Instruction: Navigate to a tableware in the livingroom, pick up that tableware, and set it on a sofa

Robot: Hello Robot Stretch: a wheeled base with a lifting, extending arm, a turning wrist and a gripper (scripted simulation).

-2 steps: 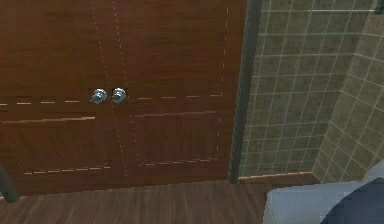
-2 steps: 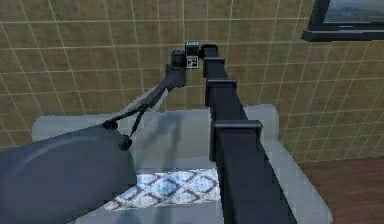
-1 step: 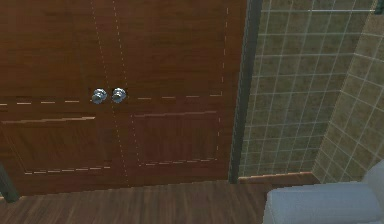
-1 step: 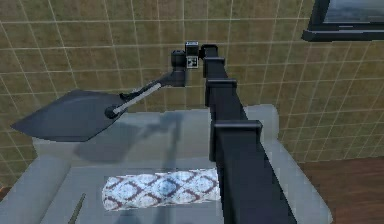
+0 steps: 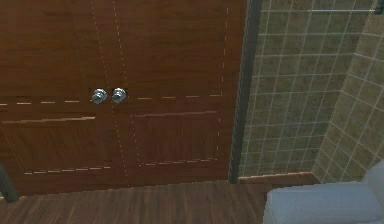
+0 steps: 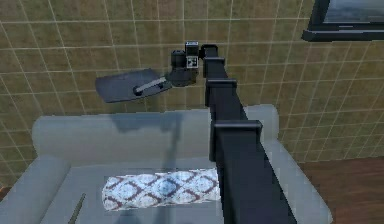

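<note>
In the arm side view a flat grey plate (image 6: 120, 82) hangs in front of the tiled wall, above the back of a pale grey sofa (image 6: 70, 140). The gripper (image 6: 150, 88) holds the plate at its right end, clear of the sofa. The dark arm (image 6: 235, 140) rises from the bottom edge over the sofa's seat. A corner of the sofa (image 5: 320, 205) appears at the forward view's bottom right.
A patterned cushion (image 6: 160, 187) lies on the sofa seat, with a thin dark thing (image 6: 76, 207) to its left. A dark-framed panel (image 6: 350, 20) hangs on the tiled wall. Ahead stands a brown double door (image 5: 120, 90) with two knobs (image 5: 109, 96), and a tiled wall (image 5: 300, 90) beside it.
</note>
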